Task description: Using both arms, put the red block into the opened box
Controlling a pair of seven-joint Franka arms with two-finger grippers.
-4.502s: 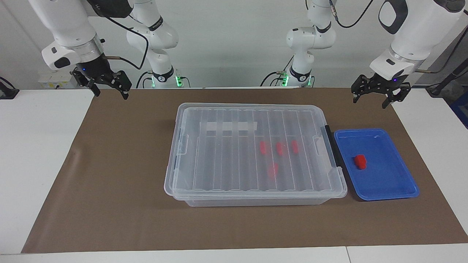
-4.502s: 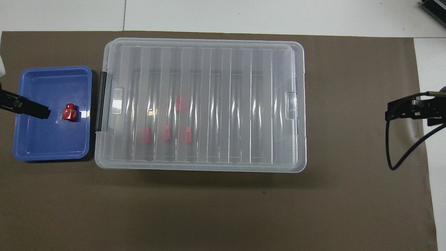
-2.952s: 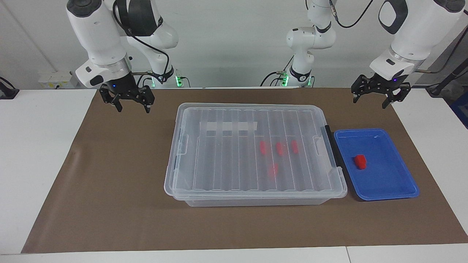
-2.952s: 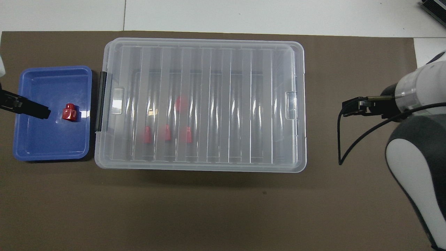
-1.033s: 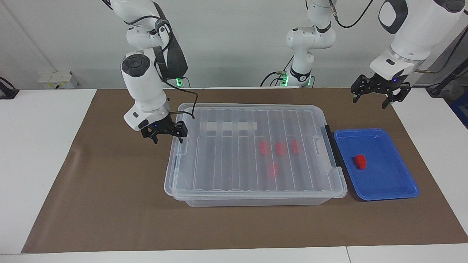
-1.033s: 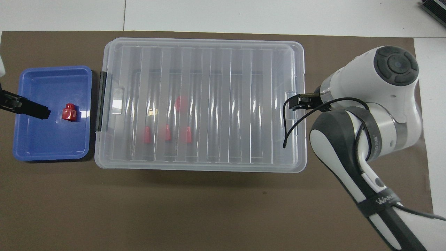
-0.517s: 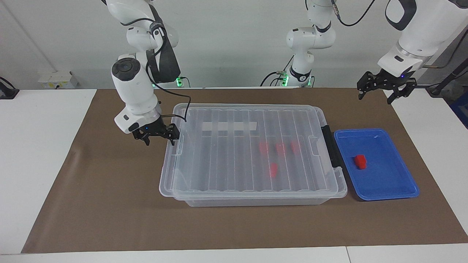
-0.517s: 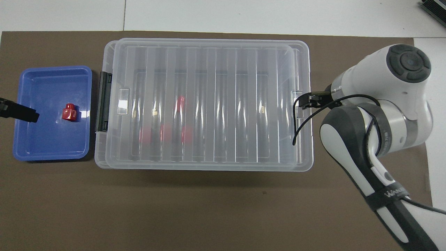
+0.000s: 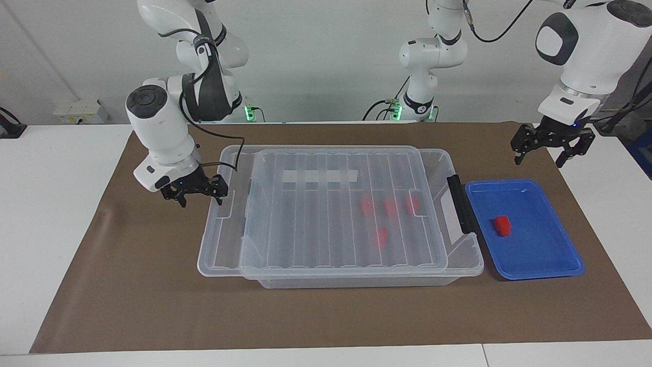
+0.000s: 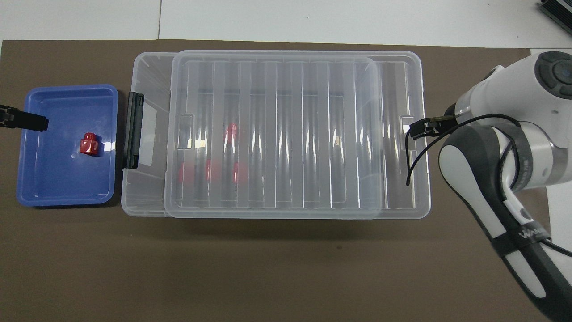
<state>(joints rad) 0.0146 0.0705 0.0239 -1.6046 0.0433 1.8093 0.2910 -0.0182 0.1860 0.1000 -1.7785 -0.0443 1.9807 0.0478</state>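
The red block (image 9: 502, 226) (image 10: 89, 144) lies in a shallow blue tray (image 9: 540, 265) (image 10: 62, 197). The clear box (image 9: 356, 281) (image 10: 147, 188) stands mid-mat. Its ribbed lid (image 9: 305, 234) (image 10: 277, 134) is slid partway off toward the right arm's end, baring a strip of the box by the black latch (image 9: 458, 204) (image 10: 133, 129). My right gripper (image 9: 201, 201) (image 10: 418, 129) is open, one finger hooked at the lid's end tab. Open too, my left gripper (image 9: 539, 160) (image 10: 24, 121) hangs over the mat and the tray's outer edge.
Several red blocks (image 9: 387, 206) (image 10: 210, 172) show through the lid inside the box. A brown mat (image 9: 153, 285) covers the table under everything, with white tabletop (image 9: 51, 204) at both ends. The blue tray sits right beside the box's latch end.
My right gripper has drawn the lid toward the right arm's end, uncovering the latch end of the box. My left gripper has come down closer to the blue tray.
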